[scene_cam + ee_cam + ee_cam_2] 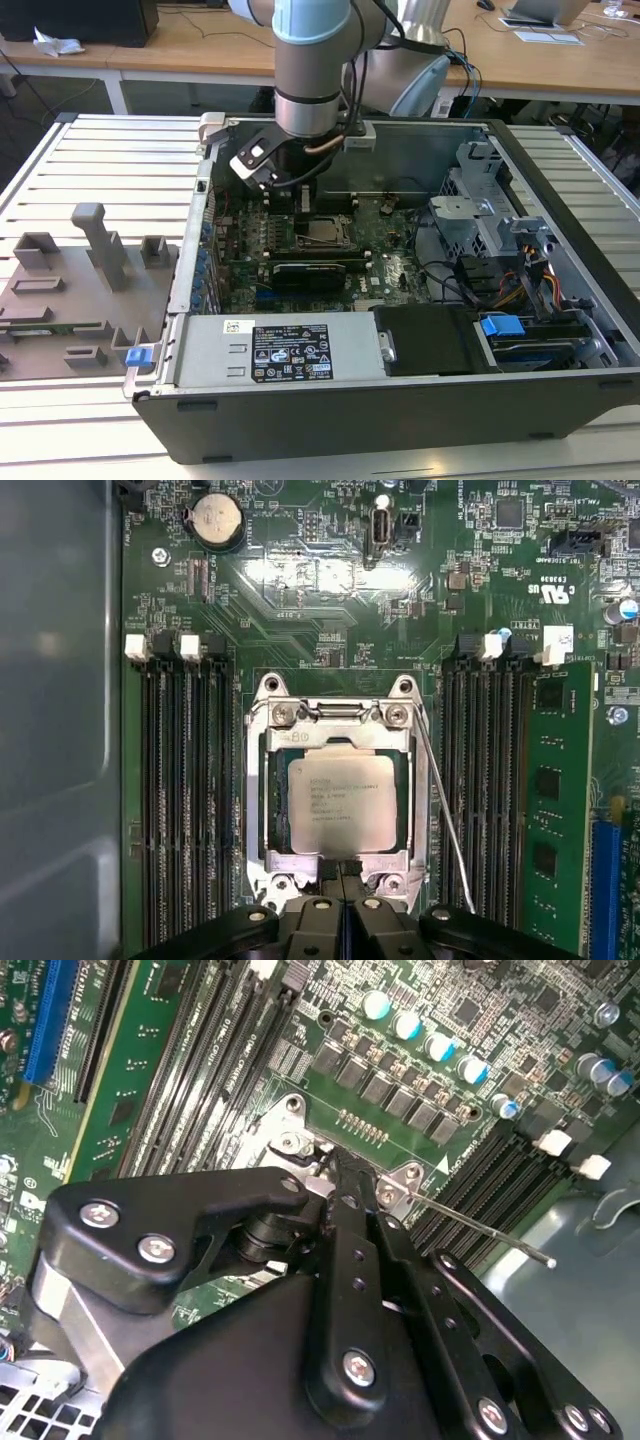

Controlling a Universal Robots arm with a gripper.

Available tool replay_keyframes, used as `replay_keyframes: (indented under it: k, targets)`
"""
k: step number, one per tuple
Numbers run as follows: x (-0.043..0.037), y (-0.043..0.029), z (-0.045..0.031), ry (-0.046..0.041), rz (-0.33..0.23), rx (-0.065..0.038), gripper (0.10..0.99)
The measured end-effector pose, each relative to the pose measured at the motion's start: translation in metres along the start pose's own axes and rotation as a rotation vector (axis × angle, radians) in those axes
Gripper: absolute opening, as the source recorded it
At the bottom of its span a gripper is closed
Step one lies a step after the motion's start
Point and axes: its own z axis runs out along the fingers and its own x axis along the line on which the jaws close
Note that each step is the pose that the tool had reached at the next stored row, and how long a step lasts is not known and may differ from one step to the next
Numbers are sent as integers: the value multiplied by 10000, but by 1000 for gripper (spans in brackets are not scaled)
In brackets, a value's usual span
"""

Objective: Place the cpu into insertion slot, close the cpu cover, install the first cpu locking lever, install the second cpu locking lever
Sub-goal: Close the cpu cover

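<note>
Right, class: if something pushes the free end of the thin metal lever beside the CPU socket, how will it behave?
The locking lever is a long thin wire rod, so it probably flexes springily. One end seems anchored beside the cpu cover, so a push likely swings it. Its smooth round metal may slip off the gripper.

Robotics lab or test bench, not a home. An open desktop PC case point(380, 410) lies on a slatted aluminium table point(110, 150), with the motherboard point(395, 265) and cpu point(342, 802) exposed inside it. An industrial robot arm point(310, 90) hangs over the case. A grey fixture tray of printed holders point(60, 300) sits beside the case, on the exterior view's left. Wooden office desks point(190, 50) and loose cables point(468, 70) are beyond the case.
</note>
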Motion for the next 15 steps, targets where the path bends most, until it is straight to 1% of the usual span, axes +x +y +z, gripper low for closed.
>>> replay_keyframes:
  k: [4,6,7,11,12,14,15]
  targets:
    - [0,135,2,68,-32,-4,106]
    - [0,180,2,84,-38,-4,106]
    - [-1,223,2,93,-42,-1,106]
    - [0,328,3,108,-49,3,106]
    - [-1,350,-2,110,-51,3,106]
    - [-1,350,-37,111,-49,2,106]
    - [-2,350,-69,110,-49,2,106]
